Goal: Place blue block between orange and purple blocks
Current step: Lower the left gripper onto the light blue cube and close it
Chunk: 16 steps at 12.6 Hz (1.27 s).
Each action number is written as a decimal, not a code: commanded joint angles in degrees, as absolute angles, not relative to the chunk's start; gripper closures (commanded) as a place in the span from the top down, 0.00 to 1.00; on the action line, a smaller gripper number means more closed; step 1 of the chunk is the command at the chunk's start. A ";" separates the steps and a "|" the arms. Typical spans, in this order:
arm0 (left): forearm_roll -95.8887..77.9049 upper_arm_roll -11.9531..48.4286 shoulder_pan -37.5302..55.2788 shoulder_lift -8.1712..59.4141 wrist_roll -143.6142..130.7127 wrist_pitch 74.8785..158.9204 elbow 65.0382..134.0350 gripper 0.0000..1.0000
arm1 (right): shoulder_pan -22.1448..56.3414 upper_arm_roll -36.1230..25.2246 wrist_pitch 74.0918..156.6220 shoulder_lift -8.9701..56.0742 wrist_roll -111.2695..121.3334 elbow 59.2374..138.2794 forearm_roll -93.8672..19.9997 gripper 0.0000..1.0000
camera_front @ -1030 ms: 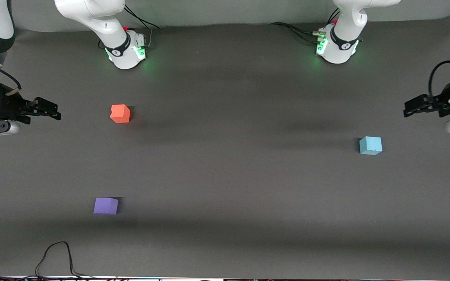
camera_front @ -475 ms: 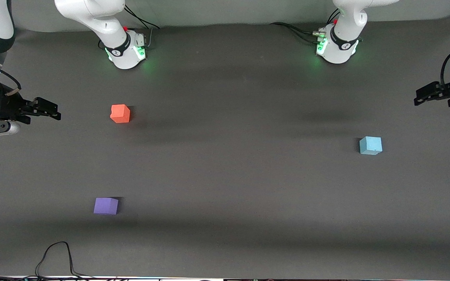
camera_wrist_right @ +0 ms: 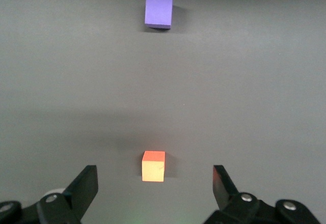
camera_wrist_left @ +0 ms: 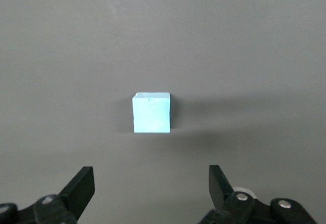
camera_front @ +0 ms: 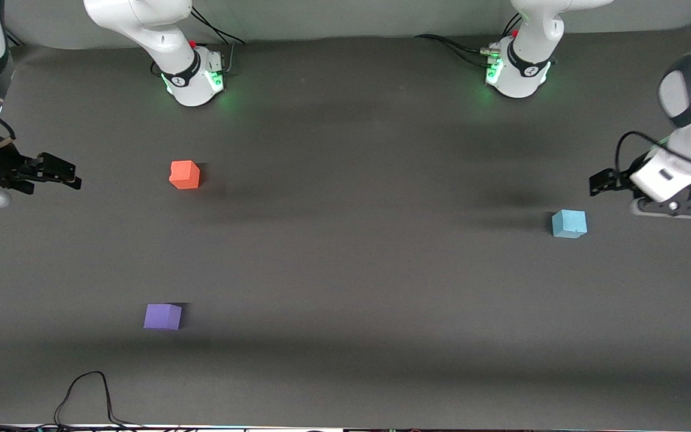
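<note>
The light blue block (camera_front: 569,224) sits on the dark table toward the left arm's end; it also shows in the left wrist view (camera_wrist_left: 151,113). The orange block (camera_front: 185,174) and the purple block (camera_front: 162,316) sit toward the right arm's end, the purple one nearer the front camera. Both also show in the right wrist view, orange (camera_wrist_right: 153,166) and purple (camera_wrist_right: 158,12). My left gripper (camera_front: 598,182) hangs open and empty high above the table, roughly over the blue block (camera_wrist_left: 151,183). My right gripper (camera_front: 69,176) is open and empty high above the table, roughly over the orange block (camera_wrist_right: 155,183).
The two arm bases (camera_front: 192,75) (camera_front: 516,69) stand along the table's edge farthest from the front camera. A black cable (camera_front: 84,396) loops onto the table near the front edge, below the purple block.
My left arm has lowered its gripper toward the blue block, still well above it. My right gripper has drawn back slightly toward the table's edge. No block has moved.
</note>
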State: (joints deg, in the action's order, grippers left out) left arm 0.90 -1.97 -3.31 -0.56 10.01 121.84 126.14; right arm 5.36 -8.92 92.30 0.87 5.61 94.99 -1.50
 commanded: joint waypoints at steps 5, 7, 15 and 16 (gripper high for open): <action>2.55 -2.11 -2.64 10.97 10.63 138.93 129.89 1.00 | 5.36 -9.49 91.41 3.87 5.54 89.21 -3.51 1.00; 2.64 -2.11 -2.64 14.14 10.63 143.68 130.60 1.00 | 5.27 -9.58 90.62 3.96 5.27 89.56 -3.60 1.00; 5.01 -2.20 -3.43 18.02 10.63 149.24 132.88 1.00 | 5.18 -11.69 86.04 3.25 4.83 89.39 -5.63 1.00; 5.01 -2.28 -3.78 18.02 10.63 148.89 132.98 1.00 | 5.19 -11.60 86.04 3.25 4.83 89.12 -5.54 1.00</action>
State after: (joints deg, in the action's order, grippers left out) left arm 4.06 -2.02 -3.27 18.71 10.13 148.54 131.71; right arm 5.02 -11.60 87.19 2.98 5.61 90.63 -4.63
